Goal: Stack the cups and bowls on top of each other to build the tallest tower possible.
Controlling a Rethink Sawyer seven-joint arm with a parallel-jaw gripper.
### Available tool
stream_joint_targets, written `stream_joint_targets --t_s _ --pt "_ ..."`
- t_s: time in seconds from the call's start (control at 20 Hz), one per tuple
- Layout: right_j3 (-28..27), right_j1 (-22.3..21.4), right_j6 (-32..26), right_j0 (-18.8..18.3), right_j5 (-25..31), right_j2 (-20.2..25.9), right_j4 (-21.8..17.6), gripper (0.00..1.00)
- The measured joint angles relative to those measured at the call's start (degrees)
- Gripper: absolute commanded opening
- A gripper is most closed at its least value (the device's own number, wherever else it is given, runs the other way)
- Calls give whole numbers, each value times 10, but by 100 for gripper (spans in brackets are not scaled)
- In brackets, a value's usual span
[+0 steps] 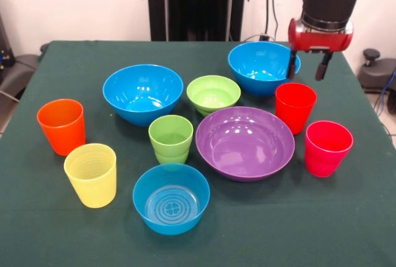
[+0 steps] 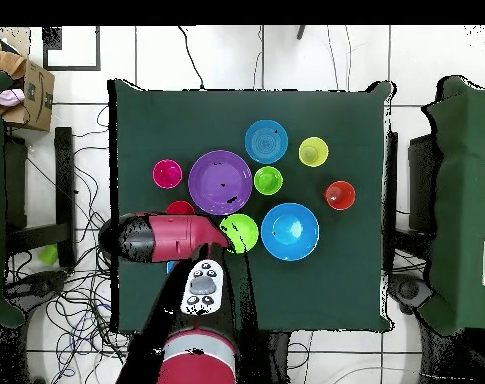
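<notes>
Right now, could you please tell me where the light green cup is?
In the front view the light green cup stands upright mid-table, between the purple bowl and the yellow cup, just behind the small blue bowl.

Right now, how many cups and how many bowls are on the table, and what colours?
Cups: 5: orange, yellow, light green, red, pinkish-red.
Bowls: 5: large blue, second large blue, small blue, small green, purple.
Total: 10, none stacked.
</notes>
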Motion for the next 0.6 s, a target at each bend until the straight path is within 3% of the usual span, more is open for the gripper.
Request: stream_joint_targets --t_s 0.6 --pt "-4 -51 34 25 43 -9 17 100"
